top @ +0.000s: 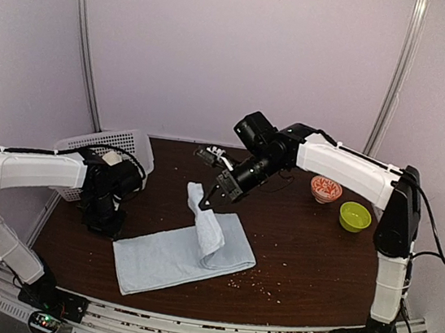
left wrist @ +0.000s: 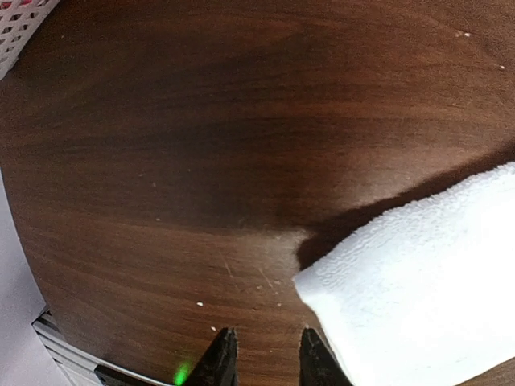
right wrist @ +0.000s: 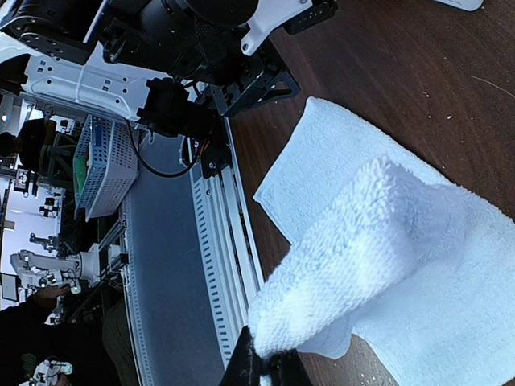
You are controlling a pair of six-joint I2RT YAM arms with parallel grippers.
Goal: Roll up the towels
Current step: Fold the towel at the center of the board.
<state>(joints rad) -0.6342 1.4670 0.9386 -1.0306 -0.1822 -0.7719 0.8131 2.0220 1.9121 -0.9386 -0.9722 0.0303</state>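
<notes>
The right gripper is closed tight on one end of the pale blue towel and holds this end up in the air, above the middle of the table. In the right wrist view the two fingertips pinch the thick folded edge of the cloth, and the cloth hangs from them down to the wood. The other part of the towel lies flat, stretched from below this gripper toward the near left side, and its near left corner comes close to the front edge of the table. The left gripper stands just beside the far left corner of the towel, low over the bare wood. Its jaws are a little apart and there is nothing between them. Behind the left arm, a white basket sits at the far left edge of the table. On the right side, a red patterned bowl and a green bowl stand well apart from the towel, with bare wood and some small crumbs between.
</notes>
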